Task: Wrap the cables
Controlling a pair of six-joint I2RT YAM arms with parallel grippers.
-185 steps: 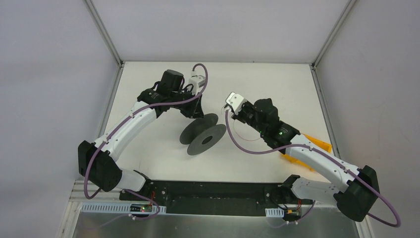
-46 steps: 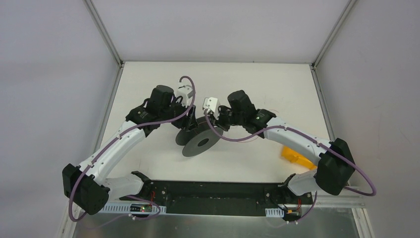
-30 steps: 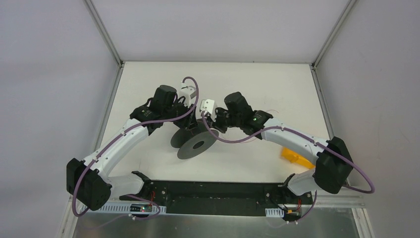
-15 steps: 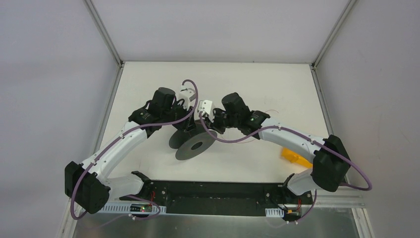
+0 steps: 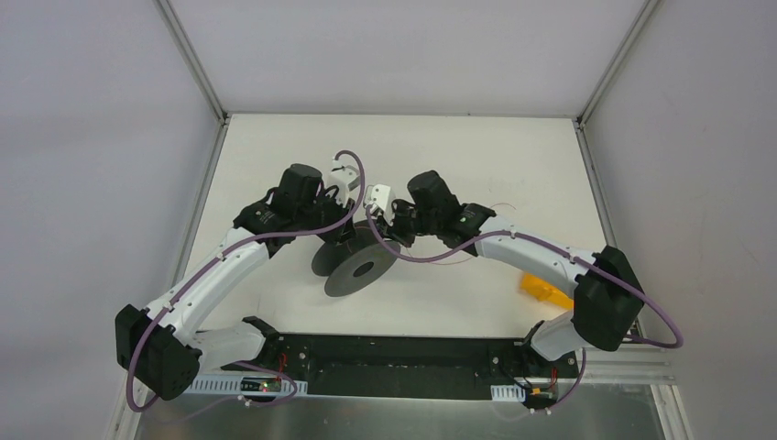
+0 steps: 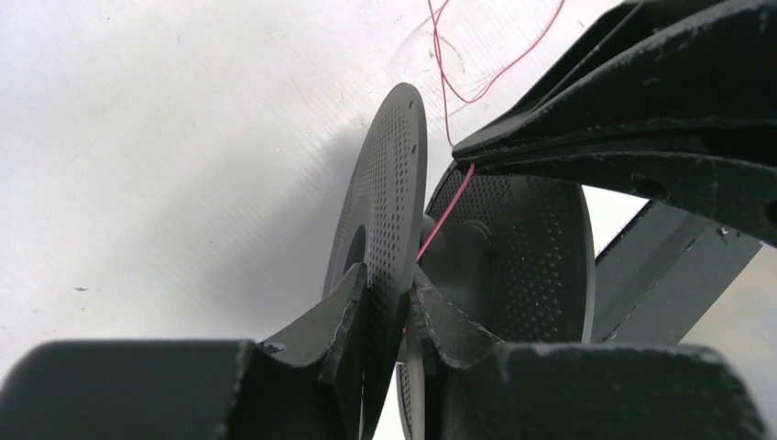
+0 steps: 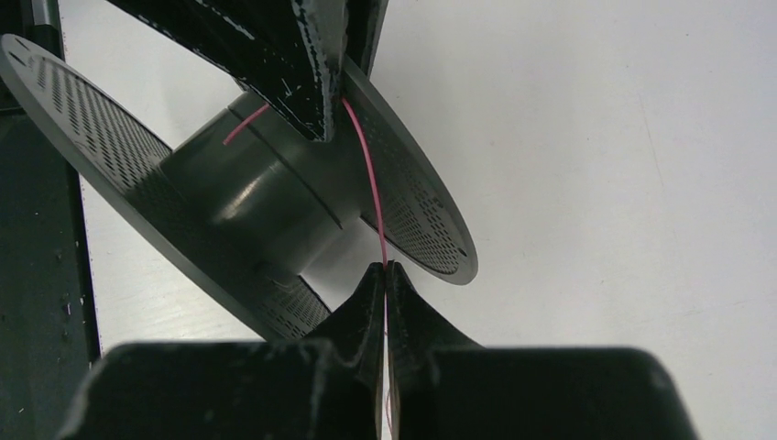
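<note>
The right gripper (image 7: 386, 275) pinches the cable (image 7: 370, 188), taut, running straight up (leaning slightly left) to the spool (image 7: 247, 197). The left gripper (image 6: 385, 289) clamps one flange.

White arms (image 5: 216, 275), black joints (image 5: 149, 346), purple hoses (image 5: 427, 261)

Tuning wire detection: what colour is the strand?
Pinkish-red wire, clearest in the right wrist view against the dark grey spool.
</note>
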